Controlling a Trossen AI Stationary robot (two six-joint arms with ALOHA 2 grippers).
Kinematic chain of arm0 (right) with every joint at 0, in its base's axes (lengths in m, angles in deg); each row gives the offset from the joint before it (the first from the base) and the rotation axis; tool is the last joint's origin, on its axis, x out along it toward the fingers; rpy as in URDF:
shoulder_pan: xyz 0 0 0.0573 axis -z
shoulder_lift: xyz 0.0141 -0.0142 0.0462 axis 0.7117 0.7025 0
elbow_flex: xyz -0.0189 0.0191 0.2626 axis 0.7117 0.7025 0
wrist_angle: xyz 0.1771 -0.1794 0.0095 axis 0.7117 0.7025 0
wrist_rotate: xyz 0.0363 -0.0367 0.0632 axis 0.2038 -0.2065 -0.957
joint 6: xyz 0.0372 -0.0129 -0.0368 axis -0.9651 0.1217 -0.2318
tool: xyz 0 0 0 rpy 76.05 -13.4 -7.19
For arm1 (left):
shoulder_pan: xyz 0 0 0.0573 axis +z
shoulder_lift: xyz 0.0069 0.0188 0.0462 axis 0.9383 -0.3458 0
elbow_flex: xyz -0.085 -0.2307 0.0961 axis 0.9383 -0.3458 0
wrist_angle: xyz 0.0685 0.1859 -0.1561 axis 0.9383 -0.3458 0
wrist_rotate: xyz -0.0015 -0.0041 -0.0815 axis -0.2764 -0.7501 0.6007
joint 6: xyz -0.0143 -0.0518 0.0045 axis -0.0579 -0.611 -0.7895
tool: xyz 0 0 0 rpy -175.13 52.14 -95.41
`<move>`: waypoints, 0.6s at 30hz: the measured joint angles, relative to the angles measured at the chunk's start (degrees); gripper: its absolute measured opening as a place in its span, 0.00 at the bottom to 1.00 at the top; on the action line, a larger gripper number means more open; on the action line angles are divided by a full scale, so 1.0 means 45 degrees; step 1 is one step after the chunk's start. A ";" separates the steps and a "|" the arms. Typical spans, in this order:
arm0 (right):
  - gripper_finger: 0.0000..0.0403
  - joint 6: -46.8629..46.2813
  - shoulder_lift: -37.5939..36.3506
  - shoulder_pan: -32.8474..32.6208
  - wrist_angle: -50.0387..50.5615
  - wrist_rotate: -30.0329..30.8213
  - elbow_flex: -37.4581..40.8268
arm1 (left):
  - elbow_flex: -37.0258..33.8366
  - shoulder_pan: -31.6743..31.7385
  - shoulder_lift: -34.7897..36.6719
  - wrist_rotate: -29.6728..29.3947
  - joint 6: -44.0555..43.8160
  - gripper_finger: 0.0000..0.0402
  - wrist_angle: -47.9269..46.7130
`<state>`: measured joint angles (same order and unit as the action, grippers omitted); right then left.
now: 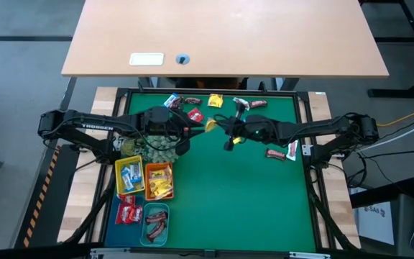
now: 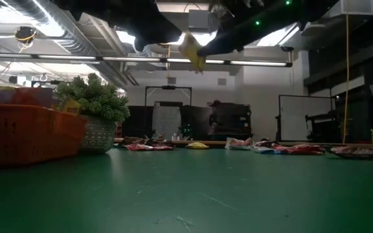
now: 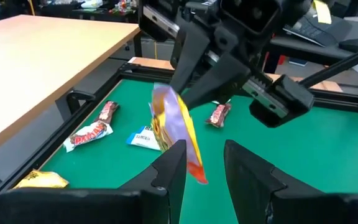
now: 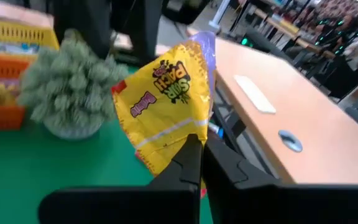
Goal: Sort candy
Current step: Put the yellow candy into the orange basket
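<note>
high: crinkled yellow square candy packet (image 1: pixel 211 124) mid-air between both grippers, above the green desk (image 1: pixel 250 201).
low: packet (image 2: pixel 192 52) hangs well clear of desk, long axis tilted off vertical.
left wrist: left gripper (image 3: pixel 204 163) fingers part open, empty; packet's lower end showing in the gap.
right wrist: right gripper (image 4: pixel 201 155) fingers shut, pinching packet's bottom edge; packet stands up.

Yellow packet (image 4: pixel 166 118) reads "Sour Patch"; left arm (image 1: pixel 95 128) "Trossen".
</note>
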<state>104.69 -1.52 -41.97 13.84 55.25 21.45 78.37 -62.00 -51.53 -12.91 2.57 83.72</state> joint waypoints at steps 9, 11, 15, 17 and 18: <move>0.02 -0.0384 0.0001 0.0000 0.0299 0.0008 0.0004 | 0.0000 0.0000 0.0000 0.0000 0.0000 0.26 -0.0027; 0.02 -0.0384 -0.0004 0.0000 0.0083 0.0011 0.0004 | 0.0000 0.0000 0.0000 0.0002 0.0000 0.26 -0.0029; 0.02 -0.0385 0.0000 0.0000 -0.0322 0.0016 0.0003 | 0.0000 0.0000 0.0000 0.0005 0.0000 0.26 -0.0029; 0.02 -0.0388 -0.0003 0.0000 -0.0546 -0.0015 0.0000 | 0.0000 0.0000 0.0000 0.0005 0.0000 0.26 -0.0029; 0.02 -0.0387 -0.0004 0.0000 -0.0602 -0.0150 0.0001 | 0.0000 0.0000 0.0000 0.0005 0.0000 0.26 -0.0029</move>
<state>102.95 -1.53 -41.97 11.14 54.57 21.46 78.37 -62.00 -51.53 -12.89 2.57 83.59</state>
